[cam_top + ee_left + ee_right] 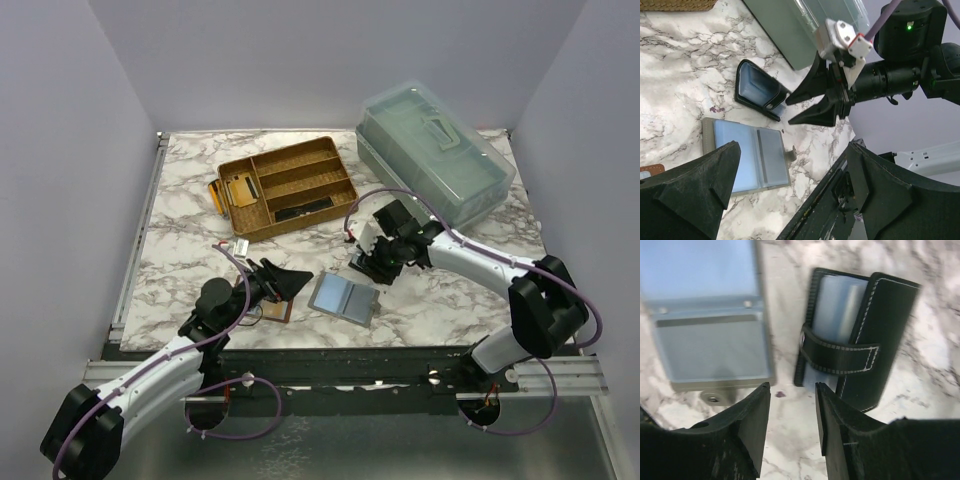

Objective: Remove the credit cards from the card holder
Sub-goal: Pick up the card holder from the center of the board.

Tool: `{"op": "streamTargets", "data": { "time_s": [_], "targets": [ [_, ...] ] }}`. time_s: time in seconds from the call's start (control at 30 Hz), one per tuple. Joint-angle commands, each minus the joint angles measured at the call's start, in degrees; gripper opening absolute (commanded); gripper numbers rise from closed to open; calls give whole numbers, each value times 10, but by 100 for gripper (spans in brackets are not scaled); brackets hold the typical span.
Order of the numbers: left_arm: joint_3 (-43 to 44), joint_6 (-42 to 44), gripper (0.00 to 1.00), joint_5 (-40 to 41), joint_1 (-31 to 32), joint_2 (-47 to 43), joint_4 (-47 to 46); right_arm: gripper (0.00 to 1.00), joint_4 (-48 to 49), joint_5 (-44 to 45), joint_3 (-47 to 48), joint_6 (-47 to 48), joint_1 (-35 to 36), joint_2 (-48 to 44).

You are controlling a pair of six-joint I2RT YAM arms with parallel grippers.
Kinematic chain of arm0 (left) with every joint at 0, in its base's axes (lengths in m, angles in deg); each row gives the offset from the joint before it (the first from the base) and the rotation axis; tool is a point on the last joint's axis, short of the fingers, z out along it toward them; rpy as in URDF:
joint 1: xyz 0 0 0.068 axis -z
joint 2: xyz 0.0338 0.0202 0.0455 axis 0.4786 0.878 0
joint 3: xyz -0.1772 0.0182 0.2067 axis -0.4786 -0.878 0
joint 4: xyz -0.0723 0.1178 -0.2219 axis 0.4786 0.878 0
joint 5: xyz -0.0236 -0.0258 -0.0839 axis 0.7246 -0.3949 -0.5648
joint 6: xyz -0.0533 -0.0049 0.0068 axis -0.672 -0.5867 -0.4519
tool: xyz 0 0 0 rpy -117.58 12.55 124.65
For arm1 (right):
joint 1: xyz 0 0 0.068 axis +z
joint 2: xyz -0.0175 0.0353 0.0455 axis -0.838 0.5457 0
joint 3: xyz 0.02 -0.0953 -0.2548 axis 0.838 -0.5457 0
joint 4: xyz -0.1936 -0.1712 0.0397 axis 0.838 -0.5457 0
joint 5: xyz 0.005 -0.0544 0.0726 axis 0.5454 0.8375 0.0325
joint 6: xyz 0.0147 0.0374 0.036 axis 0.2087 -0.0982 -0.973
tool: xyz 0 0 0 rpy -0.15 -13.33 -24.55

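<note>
The small black leather bifold card holder (pixel 890 335) lies on the white marble-patterned table (pixel 190 250), half folded, just ahead of the right gripper (pixel 792 412) and just beside a grey flat holder (pixel 747 155) that lies open with its blue pockets up. The thin, pale silvery credit cards (pixel 835 305) sit in its inner pocket, and the stitched closing strap (pixel 840 356) curves across them. The right gripper's jaws stand parted with bare table between them, gripping nothing. The left gripper (pixel 792 165) is spread wide over the grey holder, also empty. The card holder looks light and floppy, so it will likely slide or fold shut if pushed from one side. It probably needs one arm to pin a leather flap while the other pulls. The cards are stiff, smooth and slippery, snug in the pocket, with a wide stretch showing. The best hold seems to be a pinch across the flat faces at that exposed stretch, clear of the strap, drawing straight along the pocket. A grip on the strap or the spine would only lift the whole thing.
</note>
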Motion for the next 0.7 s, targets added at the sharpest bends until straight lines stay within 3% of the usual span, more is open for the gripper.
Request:
{"op": "streamTargets", "data": {
  "time_s": [0.0,0.2,0.43,0.67],
  "targets": [
    [3,-9,95,8,4,-6,-5,48,41,63,6,-21,-34,-24],
    [-1,-11,95,7,3,-10,-5,56,70,91,5,-25,-61,-25],
    [10,-7,94,-2,4,14,-5,67,59,3,26,-28,-92,11],
    [14,-14,94,-13,4,20,-5,68,58,-47,50,-39,-118,60]
  ]
}}
